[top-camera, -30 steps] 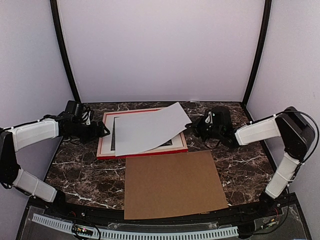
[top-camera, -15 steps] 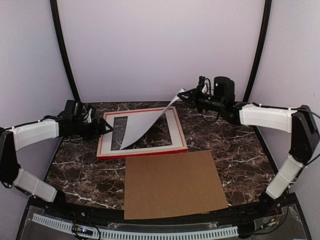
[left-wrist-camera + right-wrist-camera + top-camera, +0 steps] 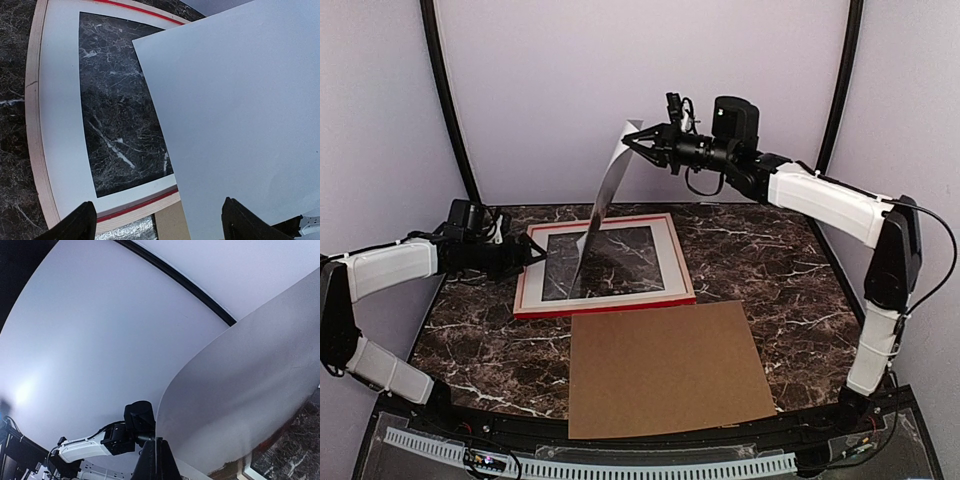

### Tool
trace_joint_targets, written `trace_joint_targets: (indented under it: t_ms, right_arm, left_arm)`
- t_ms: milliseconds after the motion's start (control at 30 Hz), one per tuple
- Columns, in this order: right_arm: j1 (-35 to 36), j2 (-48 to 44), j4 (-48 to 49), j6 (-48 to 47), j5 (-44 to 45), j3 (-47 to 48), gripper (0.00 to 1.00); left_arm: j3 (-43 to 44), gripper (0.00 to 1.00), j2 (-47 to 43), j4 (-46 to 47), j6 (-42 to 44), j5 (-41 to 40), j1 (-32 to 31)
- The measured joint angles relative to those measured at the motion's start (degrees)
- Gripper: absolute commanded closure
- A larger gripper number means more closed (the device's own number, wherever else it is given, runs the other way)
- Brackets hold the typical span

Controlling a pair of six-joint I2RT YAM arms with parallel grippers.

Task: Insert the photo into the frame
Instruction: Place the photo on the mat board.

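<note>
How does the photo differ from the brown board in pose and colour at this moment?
The photo hangs curved from the right gripper over the frame; the brown board lies flat on the table, untouched. The photo shows a plain pale grey side; the board is brown. Both are rectangular sheets.

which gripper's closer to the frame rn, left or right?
Left. The left gripper sits low at the left rail of the frame. The right gripper is high above the frame, pinching the top corner of the photo.
</note>
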Motion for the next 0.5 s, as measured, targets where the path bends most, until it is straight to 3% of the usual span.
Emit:
trace_joint_targets:
  t_ms: [300, 500]
  right_arm:
    - [3.7, 11.6, -3.6, -0.2, -6.4, 22.0, 1.00]
    - [4.5, 12.7, -3.8, 0.3, -9.5, 27.1, 1.00]
  left_arm:
    - [0.0, 0.11, -0.7, 1.1, -2.8, 0.9, 2.9]
    - [-0.1, 0.11, -4.1, 2.8, -4.7, 0.8, 4.6]
